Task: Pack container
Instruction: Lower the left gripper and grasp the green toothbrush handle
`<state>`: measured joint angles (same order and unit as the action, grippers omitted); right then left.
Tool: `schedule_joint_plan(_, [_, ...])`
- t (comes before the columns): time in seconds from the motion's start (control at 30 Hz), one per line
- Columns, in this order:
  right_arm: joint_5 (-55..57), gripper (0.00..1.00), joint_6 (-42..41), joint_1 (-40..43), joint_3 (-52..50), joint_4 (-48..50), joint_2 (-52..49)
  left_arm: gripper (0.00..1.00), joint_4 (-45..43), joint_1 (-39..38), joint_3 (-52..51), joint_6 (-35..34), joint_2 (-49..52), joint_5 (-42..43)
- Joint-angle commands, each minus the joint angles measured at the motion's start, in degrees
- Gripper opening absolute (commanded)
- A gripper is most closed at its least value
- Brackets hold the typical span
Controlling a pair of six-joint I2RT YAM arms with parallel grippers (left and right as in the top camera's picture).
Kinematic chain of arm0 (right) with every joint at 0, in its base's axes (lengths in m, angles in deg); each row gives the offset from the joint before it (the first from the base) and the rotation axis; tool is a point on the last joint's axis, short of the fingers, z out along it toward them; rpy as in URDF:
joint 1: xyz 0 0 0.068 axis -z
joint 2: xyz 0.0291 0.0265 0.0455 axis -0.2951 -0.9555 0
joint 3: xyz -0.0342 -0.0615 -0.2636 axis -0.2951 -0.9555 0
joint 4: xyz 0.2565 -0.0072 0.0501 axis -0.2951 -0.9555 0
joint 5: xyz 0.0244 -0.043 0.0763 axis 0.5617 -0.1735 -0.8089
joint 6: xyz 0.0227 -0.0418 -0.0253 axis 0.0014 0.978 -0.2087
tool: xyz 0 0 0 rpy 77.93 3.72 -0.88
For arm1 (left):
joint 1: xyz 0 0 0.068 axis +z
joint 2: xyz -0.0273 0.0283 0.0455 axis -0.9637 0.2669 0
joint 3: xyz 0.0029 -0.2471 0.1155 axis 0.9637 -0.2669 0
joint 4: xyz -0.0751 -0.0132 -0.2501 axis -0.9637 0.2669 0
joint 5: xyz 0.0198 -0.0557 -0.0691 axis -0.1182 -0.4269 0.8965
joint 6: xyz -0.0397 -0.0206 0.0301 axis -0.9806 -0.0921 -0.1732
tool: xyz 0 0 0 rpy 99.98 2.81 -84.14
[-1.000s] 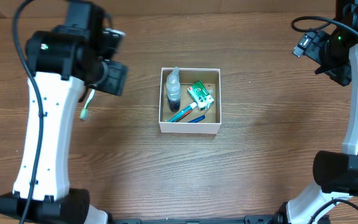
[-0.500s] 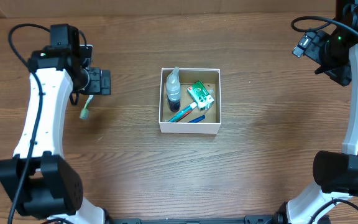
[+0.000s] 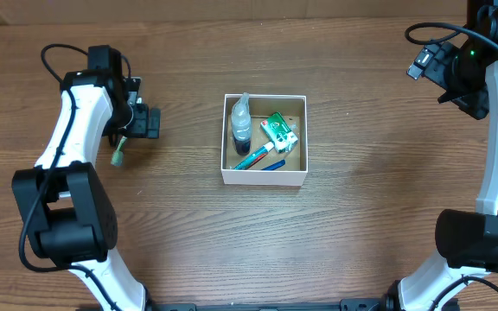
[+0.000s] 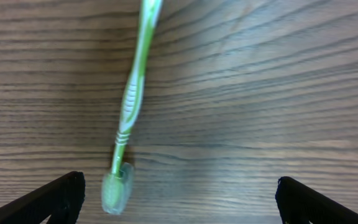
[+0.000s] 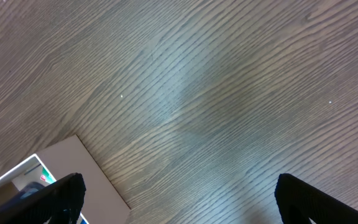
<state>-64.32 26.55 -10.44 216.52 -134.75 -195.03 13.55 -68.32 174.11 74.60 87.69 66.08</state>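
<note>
The container (image 3: 264, 179), a white-walled box with a brown inside, sits mid-table. It holds a clear bottle (image 3: 241, 121), a green carton (image 3: 279, 131), a blue-and-red tube (image 3: 253, 157) and a small blue item (image 3: 272, 164). A green toothbrush (image 3: 118, 152) lies on the table to its left, and in the left wrist view (image 4: 132, 99) its capped head is near the left finger. My left gripper (image 3: 141, 121) is low over the brush, open and empty (image 4: 179, 202). My right gripper (image 3: 430, 62) is open and empty (image 5: 179, 199) at the far right.
The wooden table (image 3: 379, 199) runs under everything. A white corner of the container (image 5: 73, 168) shows at the lower left of the right wrist view. Black cables hang by both arms.
My left arm has dropped down toward the table and drawn in over the toothbrush. The right arm and the container have not moved.
</note>
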Motion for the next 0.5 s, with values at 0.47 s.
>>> schedule_joint_plan(0.47, [0.17, 1.0, -0.07, 0.11, 0.17, 0.33, 0.02, 0.91, -2.36, 4.5, -0.26, 4.11, 9.38, 6.88])
